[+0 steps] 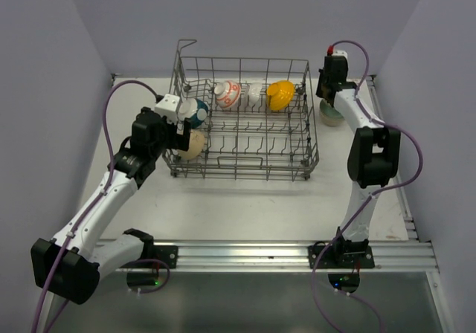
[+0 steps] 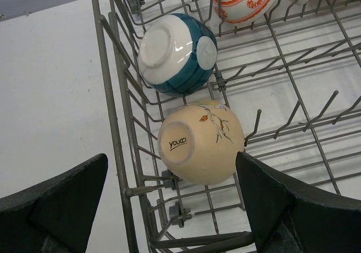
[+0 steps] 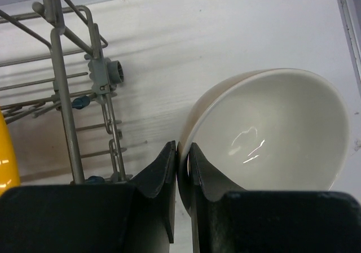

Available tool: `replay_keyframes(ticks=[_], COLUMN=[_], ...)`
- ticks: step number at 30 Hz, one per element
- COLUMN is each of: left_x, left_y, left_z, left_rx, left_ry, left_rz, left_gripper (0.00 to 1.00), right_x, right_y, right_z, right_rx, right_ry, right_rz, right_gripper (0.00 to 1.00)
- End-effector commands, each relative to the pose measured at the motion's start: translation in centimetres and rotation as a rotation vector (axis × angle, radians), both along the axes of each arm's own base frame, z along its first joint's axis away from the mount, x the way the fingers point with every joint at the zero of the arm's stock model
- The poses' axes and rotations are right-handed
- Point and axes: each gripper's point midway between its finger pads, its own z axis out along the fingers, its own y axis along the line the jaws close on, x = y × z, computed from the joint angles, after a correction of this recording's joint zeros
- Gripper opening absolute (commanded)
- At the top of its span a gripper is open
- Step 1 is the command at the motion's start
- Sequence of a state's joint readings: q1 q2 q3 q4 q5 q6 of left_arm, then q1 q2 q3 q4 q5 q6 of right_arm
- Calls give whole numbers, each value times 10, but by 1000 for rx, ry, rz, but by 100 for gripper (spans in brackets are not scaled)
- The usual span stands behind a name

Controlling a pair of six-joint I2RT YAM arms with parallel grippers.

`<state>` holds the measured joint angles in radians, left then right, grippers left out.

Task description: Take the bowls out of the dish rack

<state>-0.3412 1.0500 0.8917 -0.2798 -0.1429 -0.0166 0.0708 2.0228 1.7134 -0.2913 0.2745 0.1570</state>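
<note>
1. White tabletop (image 1: 245,207), closed in by lavender walls (image 1: 44,50), forms the work surface.
2. Dish rack (image 1: 239,174): a grey wire basket with upright tines, set between the two pincers. Its left wall is seen between the left pincer's fingers, and its far right corner stands just left of the right pincer.
3. Left gripper (image 1: 181,132): fingers spread wide, with nothing held.
4. Right gripper (image 3: 181,148): fingers pressed almost together, with the rim of the cream bowl (image 3: 271,129) pinched between them. This bowl lies outside the rack, extending to the right of the fingers.
5. Beige bowl (image 2: 200,143): directly ahead of the spread left fingers, tipped so its printed foot ring faces the camera. A leaf motif is visible.
6. Teal-banded bowl (image 2: 177,52): just beyond the beige bowl, white foot turned up.
7. Orange-patterned bowl (image 1: 227,94), white bowl (image 1: 255,93) and yellow bowl (image 1: 280,95): ranged farther off, along the rack's back row.
8. Handling: the bowls are judged rigid, glazed, slippery and breakable. A pinch across the rim wall is preferred, since the rounded bodies offer little purchase.
</note>
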Motion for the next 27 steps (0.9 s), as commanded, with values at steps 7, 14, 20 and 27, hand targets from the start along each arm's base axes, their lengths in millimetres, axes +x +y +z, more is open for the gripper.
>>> replay_keyframes(ticks=[7, 14, 20, 27], left_x=[3, 4, 4, 4], left_y=[-3, -2, -2, -2], left_z=[14, 13, 13, 13], left_rx=[-22, -22, -19, -19], left_ry=[-17, -16, -13, -13], left_rz=[3, 8, 11, 11], left_gripper=[100, 100, 100, 100], right_x=[7, 7, 7, 7], right_y=[-11, -11, -12, -13], right_z=[14, -3, -15, -25], right_rx=[-21, -19, -29, -32], right_ry=[18, 104, 159, 189], right_rz=[-9, 7, 7, 3], right_gripper=[0, 0, 5, 20])
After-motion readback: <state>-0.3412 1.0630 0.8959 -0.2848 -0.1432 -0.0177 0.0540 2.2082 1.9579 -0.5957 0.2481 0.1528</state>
